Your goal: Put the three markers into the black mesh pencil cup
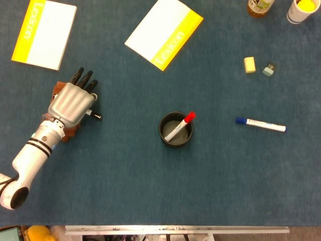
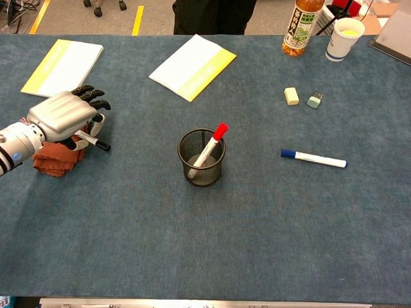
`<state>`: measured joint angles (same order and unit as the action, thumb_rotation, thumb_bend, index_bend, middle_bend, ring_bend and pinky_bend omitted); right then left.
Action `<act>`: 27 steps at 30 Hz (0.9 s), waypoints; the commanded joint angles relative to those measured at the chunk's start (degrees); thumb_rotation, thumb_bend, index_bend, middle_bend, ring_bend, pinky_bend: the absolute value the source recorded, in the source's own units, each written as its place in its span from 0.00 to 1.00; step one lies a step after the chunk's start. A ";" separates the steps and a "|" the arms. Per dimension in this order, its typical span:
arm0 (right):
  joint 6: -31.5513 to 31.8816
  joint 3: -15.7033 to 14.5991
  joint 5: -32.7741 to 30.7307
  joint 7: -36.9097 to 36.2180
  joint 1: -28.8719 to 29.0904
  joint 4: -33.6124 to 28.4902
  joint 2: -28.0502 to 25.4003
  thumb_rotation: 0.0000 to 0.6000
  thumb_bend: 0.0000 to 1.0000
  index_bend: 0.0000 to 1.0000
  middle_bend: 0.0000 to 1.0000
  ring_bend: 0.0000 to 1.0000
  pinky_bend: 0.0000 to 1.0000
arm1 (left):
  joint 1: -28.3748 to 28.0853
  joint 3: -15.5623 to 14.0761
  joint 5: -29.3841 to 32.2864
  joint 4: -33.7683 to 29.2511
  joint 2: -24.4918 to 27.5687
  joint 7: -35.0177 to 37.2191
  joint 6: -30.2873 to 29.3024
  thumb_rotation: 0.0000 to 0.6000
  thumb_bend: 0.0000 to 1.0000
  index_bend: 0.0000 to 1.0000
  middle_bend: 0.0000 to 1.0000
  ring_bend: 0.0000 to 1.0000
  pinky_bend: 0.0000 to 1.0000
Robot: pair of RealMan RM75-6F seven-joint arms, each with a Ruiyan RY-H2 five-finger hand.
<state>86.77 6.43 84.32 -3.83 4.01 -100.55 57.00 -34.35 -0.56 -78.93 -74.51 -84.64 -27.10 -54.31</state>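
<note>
The black mesh pencil cup stands mid-table with a red-capped marker leaning inside it. A blue-capped marker lies flat on the cloth to the cup's right. My left hand sits palm down at the far left, over a brown rag. It pinches a black-capped marker under its thumb, and the marker's capped end, with some of its white barrel, sticks out towards the cup. The other fingers are stretched forward. My right hand shows in neither view.
A brown rag lies under the left hand. Two yellow-and-white notebooks lie at the back. An eraser, a small sharpener, a bottle and a cup sit at the back right.
</note>
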 commanded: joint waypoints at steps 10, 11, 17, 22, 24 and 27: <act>-0.16 0.10 0.32 0.16 0.30 -0.01 0.22 1.00 0.34 0.10 0.04 0.00 0.05 | -0.67 1.83 0.14 -8.75 6.54 8.73 0.60 1.00 0.27 0.61 0.18 0.00 0.01; -0.23 0.08 0.37 0.18 0.35 -0.01 0.31 1.00 0.34 0.10 0.04 0.00 0.05 | -0.82 2.07 0.14 -10.24 7.57 10.48 0.94 1.00 0.27 0.61 0.19 0.00 0.01; -0.35 0.06 0.67 0.35 0.57 -0.07 0.61 1.00 0.34 0.10 0.04 0.00 0.05 | -2.06 3.16 -0.49 -18.48 13.40 20.98 3.82 1.00 0.27 0.62 0.19 0.00 0.01; -0.42 -0.05 0.86 0.65 0.64 -0.21 0.70 1.00 0.34 0.10 0.04 0.00 0.05 | -3.38 3.54 -3.60 -23.20 17.20 30.84 5.76 1.00 0.27 0.62 0.19 0.00 0.01; -0.45 -0.11 0.90 0.71 0.65 -0.22 0.77 1.00 0.34 0.10 0.04 0.00 0.05 | -3.93 3.56 -5.23 -24.46 18.39 35.19 6.24 1.00 0.27 0.62 0.19 0.00 0.01; -0.52 -0.17 0.96 0.82 0.69 -0.20 0.87 1.00 0.34 0.10 0.04 0.00 0.05 | -4.89 3.68 -6.61 -26.46 19.79 40.94 7.31 1.00 0.27 0.62 0.19 0.00 0.01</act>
<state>86.25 6.26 85.27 -3.01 4.70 -100.75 57.87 -37.99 2.82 -83.42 -98.36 -67.02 8.98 -48.45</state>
